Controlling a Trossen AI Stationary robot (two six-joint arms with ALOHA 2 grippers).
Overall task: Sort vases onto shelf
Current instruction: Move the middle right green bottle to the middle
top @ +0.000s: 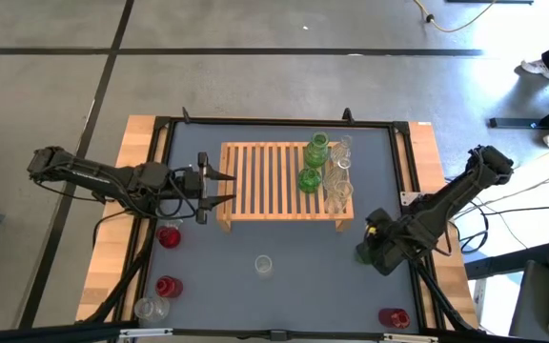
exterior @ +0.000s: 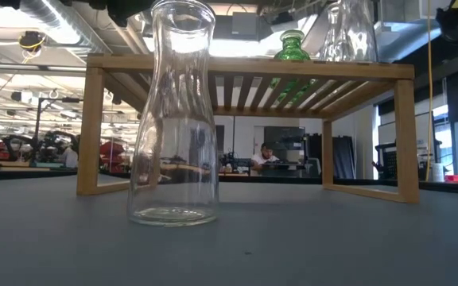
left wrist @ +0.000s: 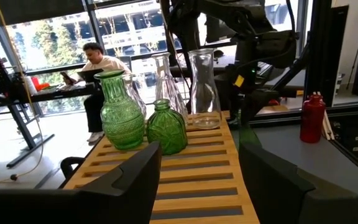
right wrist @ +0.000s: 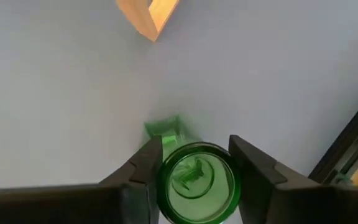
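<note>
1. From the high view I see the shelf (top: 287, 186) in the middle of the grey table (top: 284, 276). Two green vases (top: 314, 164) and a cluster of clear vases (top: 339, 176) stand on its right end. The left claw (top: 219, 185) sits at the shelf's left edge, fingers apart and holding nothing. The right claw (top: 368, 250) is low right of the shelf, holding a green vase (top: 363, 253) by its neck. Loose on the table are a red vase (top: 169, 235) at lower left, another red vase (top: 167, 287) below it with a clear vase (top: 149, 308) beside it, a clear carafe (top: 263, 265) at lower centre, and a red one (top: 394, 317) at lower right.

2. In the low view that clear carafe (exterior: 174, 119) stands upright in front of the shelf (exterior: 249, 67); a green vase top (exterior: 293, 46) shows above the slats at upper right.

3. In the left wrist view my claw's fingers (left wrist: 132, 183) are spread wide over the slats, empty. Ahead stand the tall green vase (left wrist: 121, 111), the round green vase (left wrist: 166, 127) and a clear carafe (left wrist: 204, 90). A seated person (left wrist: 101, 68) shows at upper left.

4. In the right wrist view I see the green vase's mouth (right wrist: 196, 183) between the two fingers (right wrist: 143, 165), which hold the vase by its neck. A shelf leg (right wrist: 149, 14) shows at the top.
</note>
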